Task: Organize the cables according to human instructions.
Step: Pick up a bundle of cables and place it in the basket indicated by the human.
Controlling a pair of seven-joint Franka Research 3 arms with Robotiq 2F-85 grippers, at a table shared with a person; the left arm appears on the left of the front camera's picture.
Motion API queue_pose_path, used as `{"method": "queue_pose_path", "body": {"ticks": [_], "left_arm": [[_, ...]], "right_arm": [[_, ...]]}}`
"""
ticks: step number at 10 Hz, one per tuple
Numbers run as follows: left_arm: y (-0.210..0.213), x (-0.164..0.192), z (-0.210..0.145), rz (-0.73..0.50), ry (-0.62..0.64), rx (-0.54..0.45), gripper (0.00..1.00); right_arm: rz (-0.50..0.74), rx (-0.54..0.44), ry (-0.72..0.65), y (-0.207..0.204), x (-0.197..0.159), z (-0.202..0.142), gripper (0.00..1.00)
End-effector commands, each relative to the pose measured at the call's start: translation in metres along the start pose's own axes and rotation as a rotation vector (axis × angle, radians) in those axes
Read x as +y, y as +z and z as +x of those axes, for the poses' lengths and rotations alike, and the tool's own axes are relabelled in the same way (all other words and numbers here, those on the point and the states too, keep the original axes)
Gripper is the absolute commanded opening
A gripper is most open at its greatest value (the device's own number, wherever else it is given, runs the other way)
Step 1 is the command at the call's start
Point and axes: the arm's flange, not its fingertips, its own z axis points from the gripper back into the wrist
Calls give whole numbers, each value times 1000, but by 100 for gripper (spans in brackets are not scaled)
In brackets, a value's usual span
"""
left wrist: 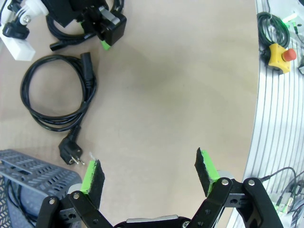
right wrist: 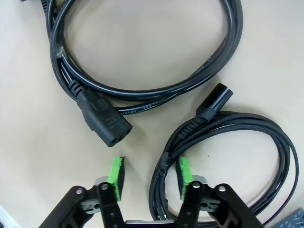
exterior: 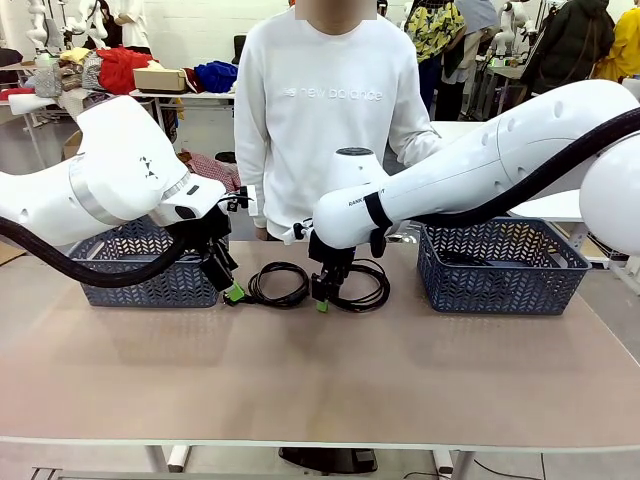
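Observation:
Two black cables lie coiled at mid-table between the baskets. The smooth cable [exterior: 278, 284] [left wrist: 57, 95] [right wrist: 142, 61] has chunky plug ends. The braided cable [exterior: 360, 285] [right wrist: 228, 156] lies beside it. My right gripper [exterior: 322, 295] [right wrist: 150, 176] [left wrist: 102, 26] is down at the table. Its jaws stand part-closed astride the braided coil's near strands, with a gap still visible at one pad. My left gripper [exterior: 232, 290] [left wrist: 149, 173] hangs open and empty just left of the smooth coil. Another cable [exterior: 465, 258] lies in the right basket.
A blue-grey left basket [exterior: 150, 265] [left wrist: 28, 173] stands behind my left gripper. A matching right basket [exterior: 500, 270] stands at the right. A person in a white sweatshirt [exterior: 330, 110] stands at the far side. A yellow stop button [left wrist: 280, 56] sits off the table edge.

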Motion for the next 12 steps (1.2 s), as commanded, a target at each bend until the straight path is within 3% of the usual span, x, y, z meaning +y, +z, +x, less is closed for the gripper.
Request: {"method": "queue_pose_path", "body": {"ticks": [1, 2, 3, 4, 9, 12], "left_arm": [[1, -1, -1, 4, 2, 1, 100], [1, -1, -1, 4, 2, 1, 100], [1, -1, -1, 4, 2, 1, 100], [1, -1, -1, 4, 2, 1, 100], [1, -1, -1, 4, 2, 1, 100], [1, -1, -1, 4, 2, 1, 100]], "right_arm": [[-34, 21, -32, 2, 0, 5, 36], [-33, 17, -39, 3, -1, 4, 21], [-32, 14, -43, 3, -1, 3, 16], [-31, 16, -49, 3, -1, 3, 1], [-84, 9, -227, 20, -20, -16, 0], [-157, -39, -181, 60, -23, -18, 0]]}}
